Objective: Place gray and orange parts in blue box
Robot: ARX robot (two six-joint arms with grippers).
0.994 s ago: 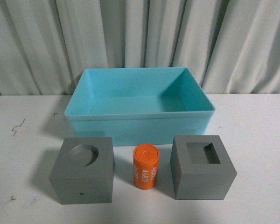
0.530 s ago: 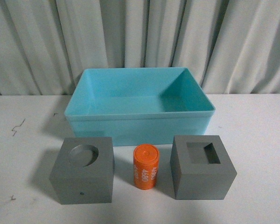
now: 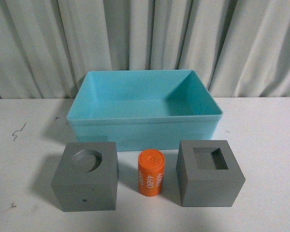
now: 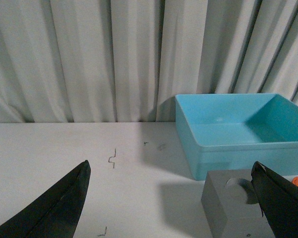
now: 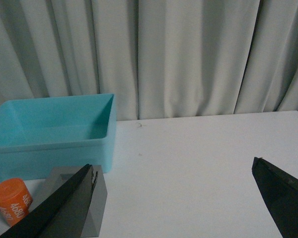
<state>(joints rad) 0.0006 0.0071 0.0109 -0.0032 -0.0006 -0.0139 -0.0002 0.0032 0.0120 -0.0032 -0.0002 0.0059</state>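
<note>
In the front view the light turquoise blue box (image 3: 145, 126) stands empty at the middle back of the white table. In front of it stand in a row a gray cube with a round recess (image 3: 86, 176), an upright orange cylinder with white numerals (image 3: 151, 172), and a gray cube with a square recess (image 3: 210, 173). No gripper shows in the front view. My left gripper (image 4: 174, 198) is open, left of the round-recess cube (image 4: 233, 206). My right gripper (image 5: 176, 198) is open, right of the square-recess cube (image 5: 97, 208) and the cylinder (image 5: 11, 199).
Pleated gray curtains (image 3: 145, 43) close off the back of the table. Small dark pen marks (image 3: 18, 131) lie on the table top left of the box. The box also shows in the left wrist view (image 4: 238, 148) and the right wrist view (image 5: 49, 151).
</note>
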